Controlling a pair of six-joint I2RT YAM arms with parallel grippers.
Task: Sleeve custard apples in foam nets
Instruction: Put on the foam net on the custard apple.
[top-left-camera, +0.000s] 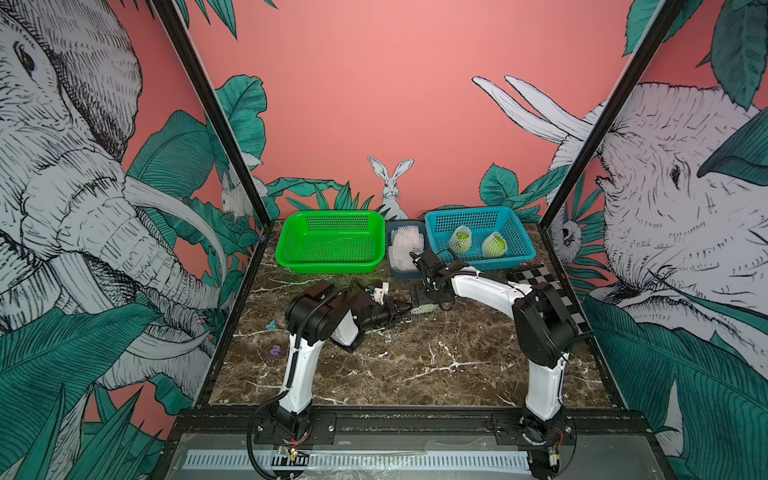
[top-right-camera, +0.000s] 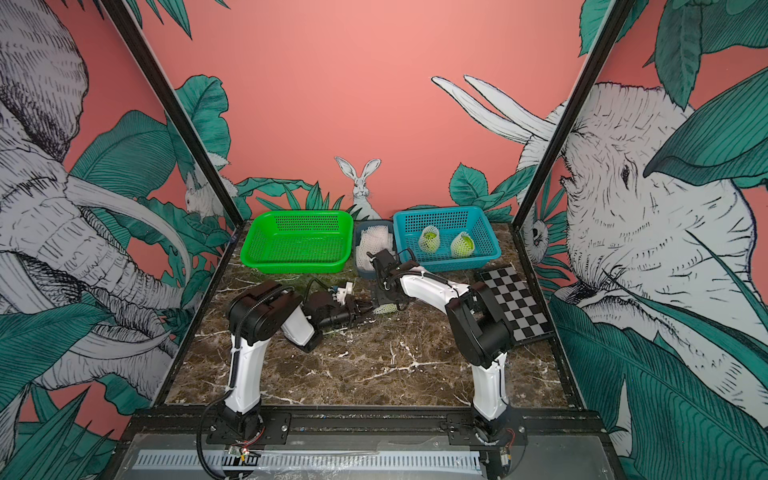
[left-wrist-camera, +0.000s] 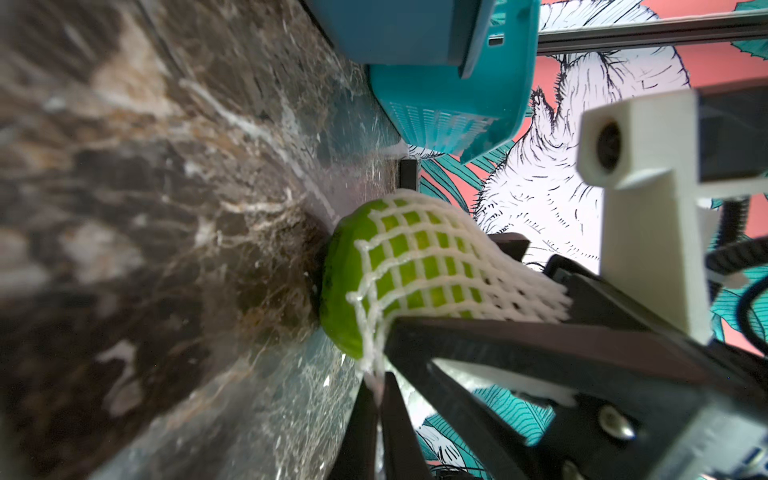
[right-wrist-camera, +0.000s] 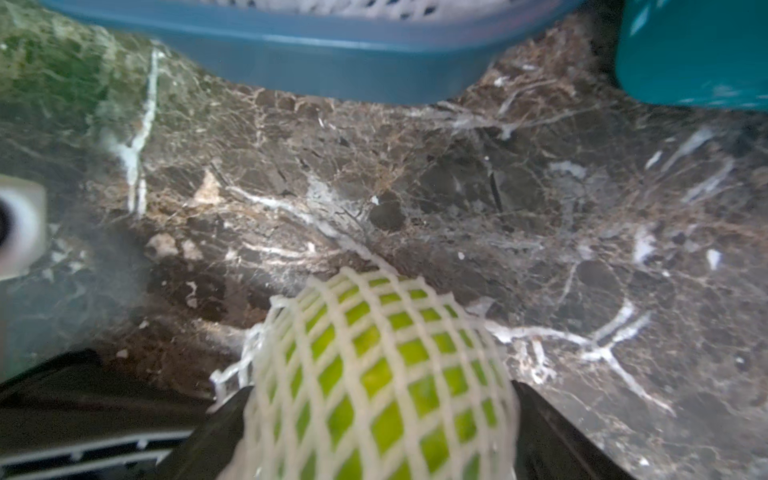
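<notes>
- Custard apple (left-wrist-camera: 345, 282) is being supported by the marble table (right-wrist-camera: 415, 187), mid-table, in front of the baskets. It is mostly sleeved in a foam net (left-wrist-camera: 436, 266), w/ one green end left bare.
- R gripper (right-wrist-camera: 378, 399): jaws are being held wide, w/ pads pressed on both sides of the netted fruit.
- L gripper (left-wrist-camera: 376, 384): jaws nearly closed, net's edge being pinched betw. them.
- 2 more netted fruits (top-left-camera: 460, 240), (top-left-camera: 494, 246) are being stored in the blue basket (top-left-camera: 505, 259). Spare nets (top-left-camera: 405, 243) are being stored in a small tray (top-left-camera: 400, 272) just beside it.
</notes>
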